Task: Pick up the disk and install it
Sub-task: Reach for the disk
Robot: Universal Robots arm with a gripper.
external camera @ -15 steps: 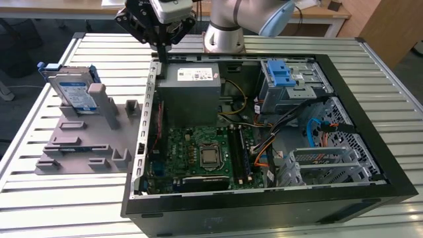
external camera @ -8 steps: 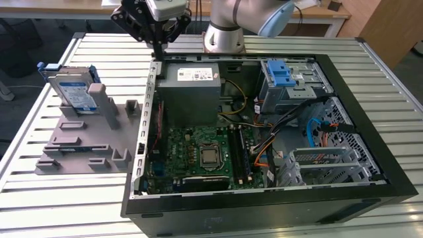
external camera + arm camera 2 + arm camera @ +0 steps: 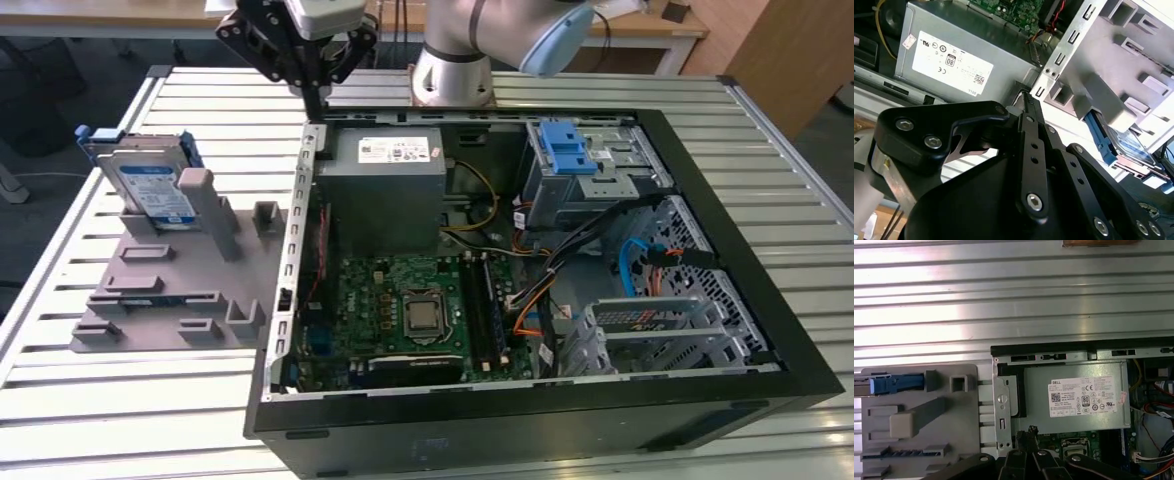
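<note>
**Disk pick-up: end effector over the case edge, disk in tray**

The end effector (image 3: pixel 316 100) hangs fingers-down above the open computer case (image 3: pixel 534 420), at the wall beside the power supply (image 3: pixel 387 195). Both wrist views show the fingertips brought together to a point, with nothing between them: closed and empty.

The disk (image 3: pixel 147 185) stands on edge in a slot of the grey plastic tray (image 3: pixel 160 300) on the slatted tabletop (image 3: pixel 134 400). It is lower than the end effector and well apart from it, toward the exterior view's left. In the first wrist view the disk (image 3: pixel 891 384) shows edge-on as its blue bracket.

Judgement: this is the reach toward the disk, no contact made. To do it well, part the fingers wide enough to straddle the disk, line them up with its flat faces, come down from above, and lift straight along the slot so the bracket does not catch on the tray posts.

Labels: there is a white printed label on the power supply (image 3: pixel 1074 397) and a blue-and-white one on the disk. The print is not transcribed.
</note>
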